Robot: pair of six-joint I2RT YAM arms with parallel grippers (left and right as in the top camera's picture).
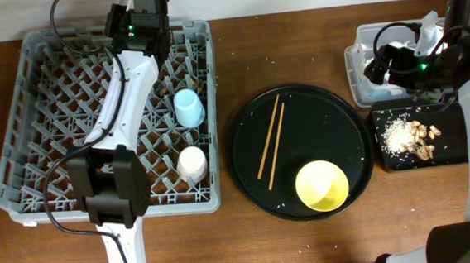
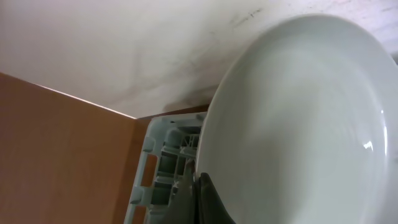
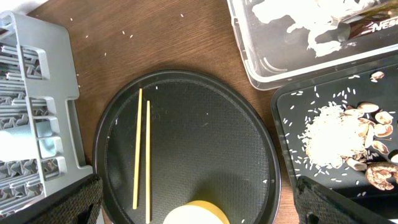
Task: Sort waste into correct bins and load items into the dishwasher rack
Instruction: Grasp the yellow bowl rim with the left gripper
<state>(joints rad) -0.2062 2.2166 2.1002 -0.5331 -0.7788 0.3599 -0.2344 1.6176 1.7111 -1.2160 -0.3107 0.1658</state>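
Observation:
My left gripper (image 1: 138, 26) is at the far edge of the grey dishwasher rack (image 1: 50, 95), shut on the rim of the white plate (image 2: 298, 124). In the left wrist view the fingers (image 2: 202, 193) pinch the plate's edge above a rack corner (image 2: 161, 168). The light blue cup (image 1: 188, 107) and the pink-white cup (image 1: 192, 163) sit in the rack. The chopsticks (image 1: 270, 137) and yellow bowl (image 1: 322, 185) lie on the round black tray (image 1: 334, 124). My right gripper (image 3: 196, 186) is open and empty, above the clear tub, with the chopsticks (image 3: 142, 149) and the bowl (image 3: 196, 213) off to its left.
The clear tub (image 1: 358, 56) at the back right holds white napkins (image 3: 298, 18) and a brown wrapper (image 3: 373, 25). The black rectangular tray (image 1: 386, 158) holds rice (image 3: 326, 134) and tan scraps (image 3: 370, 121). Loose rice grains dot the table.

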